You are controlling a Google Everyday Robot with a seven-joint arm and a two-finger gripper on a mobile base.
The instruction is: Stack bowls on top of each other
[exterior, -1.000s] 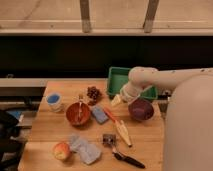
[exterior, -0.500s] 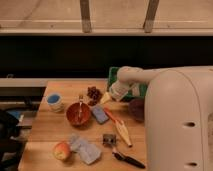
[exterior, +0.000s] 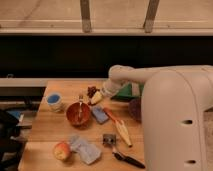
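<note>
The orange-red bowl (exterior: 78, 114) sits on the wooden table (exterior: 47, 132), left of centre, with a utensil standing in it. The dark purple bowl (exterior: 134, 108) is at the right and mostly hidden behind my white arm; only its left edge shows. My gripper (exterior: 96, 98) hangs low over the table, just above and right of the orange-red bowl and next to a dark cluster of grapes (exterior: 91, 90). It holds nothing that I can see.
A small blue-and-white cup (exterior: 54, 101) stands at the left. A green tray (exterior: 124, 91) is mostly behind my arm. A blue sponge (exterior: 100, 114), an orange-yellow stick-shaped item (exterior: 120, 128), a black-handled tool (exterior: 127, 159), a crumpled wrapper (exterior: 85, 149) and an apple (exterior: 61, 150) lie in front.
My arm has swung left from over the purple bowl toward the grapes and the orange-red bowl. It now covers most of the purple bowl and the green tray. The objects have not moved.
</note>
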